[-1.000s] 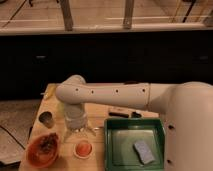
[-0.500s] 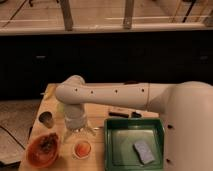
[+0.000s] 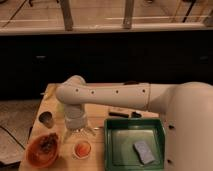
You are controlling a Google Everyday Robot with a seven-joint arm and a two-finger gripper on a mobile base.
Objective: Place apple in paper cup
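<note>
Surface: a wooden table (image 3: 50,92) is standing before a dark wall under windows.
Gripper (image 3: 79,133): hanging released, just above the paper cup (image 3: 82,149).
Apple (image 3: 83,147): sitting inside the cup.
Beside: green tray (image 3: 134,126), brown bowl (image 3: 42,150).

One gripper (image 3: 79,134) hangs at the table's (image 3: 50,95) centre. One paper cup (image 3: 82,149) sits at six o'clock from it, with one apple (image 3: 83,147) inside. One orange bowl (image 3: 42,150) lies at eight o'clock, one dark cup (image 3: 46,119) at ten o'clock, and one green tray (image 3: 134,144), holding one grey sponge (image 3: 143,151), at four o'clock.
</note>
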